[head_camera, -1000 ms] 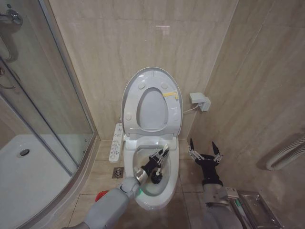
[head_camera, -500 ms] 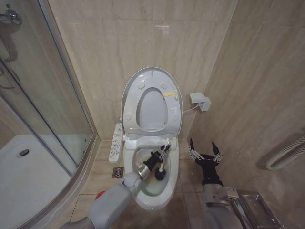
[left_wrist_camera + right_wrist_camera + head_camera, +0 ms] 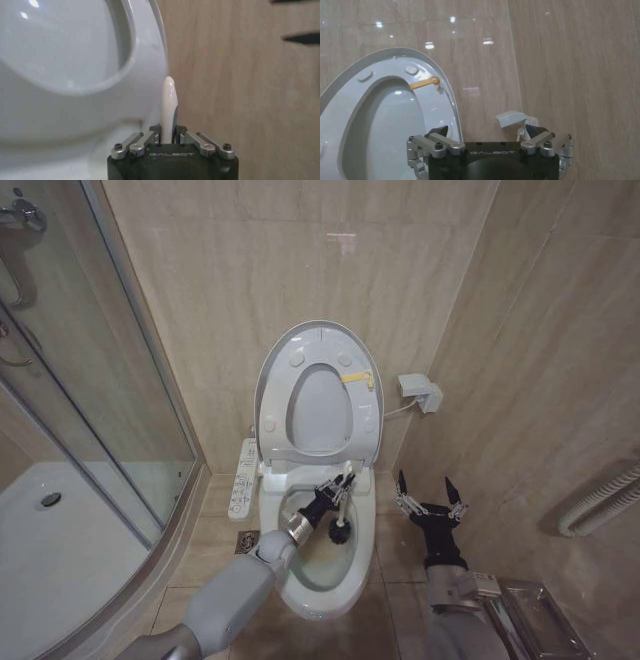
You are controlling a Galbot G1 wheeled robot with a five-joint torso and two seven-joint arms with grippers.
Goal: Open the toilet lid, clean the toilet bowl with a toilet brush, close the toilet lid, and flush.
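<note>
With the toilet lid point(image 3: 318, 345) already up at frame centre, your left gripper point(image 3: 334, 492) pinches the toilet brush point(image 3: 341, 510) inside the toilet bowl point(image 3: 366, 525), right gripper point(image 3: 428, 494) spread idle at lower right; closing and flushing remain.

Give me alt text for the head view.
The left hand holds the toilet brush inside the open toilet bowl, with the toilet lid raised against the wall. The right hand waits open beside the bowl.
</note>
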